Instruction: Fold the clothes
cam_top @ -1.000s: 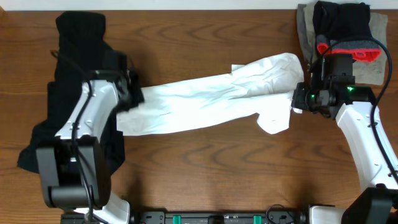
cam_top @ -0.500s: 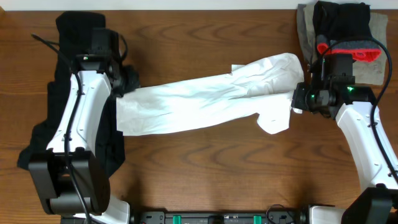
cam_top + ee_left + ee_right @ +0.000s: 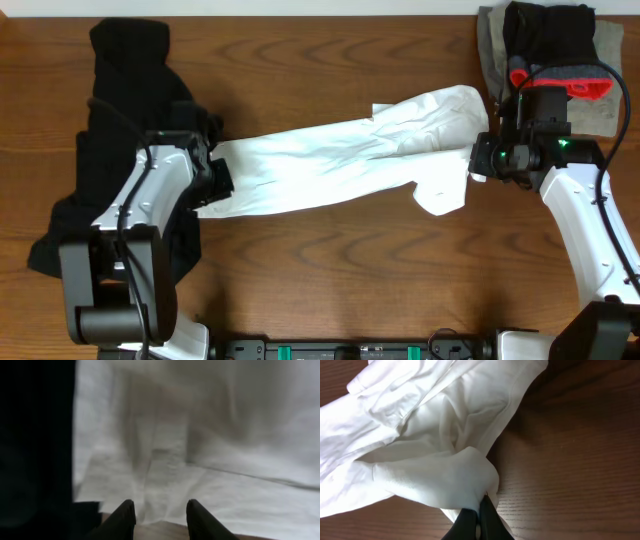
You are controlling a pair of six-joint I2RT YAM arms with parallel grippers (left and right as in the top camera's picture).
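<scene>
Fabric of the large thin white T-shirt (image 3: 340, 160), stretched across the bench (image 3: 330, 270), looks light, limp, slippery: grip at hems. Right tool (image 3: 479, 510) is clamped on its right edge; left tool (image 3: 159, 520), part-open, holds nothing.

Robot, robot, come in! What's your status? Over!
Left gripper open over one end of shirt. Right gripper shut on the other end. Shirt stretched out, but bunched at its right end. Black garment beside left gripper, could snag.

A brown wood-grain table (image 3: 330, 270) fills the view — a pale strip (image 3: 300, 6) runs along its far edge.
</scene>
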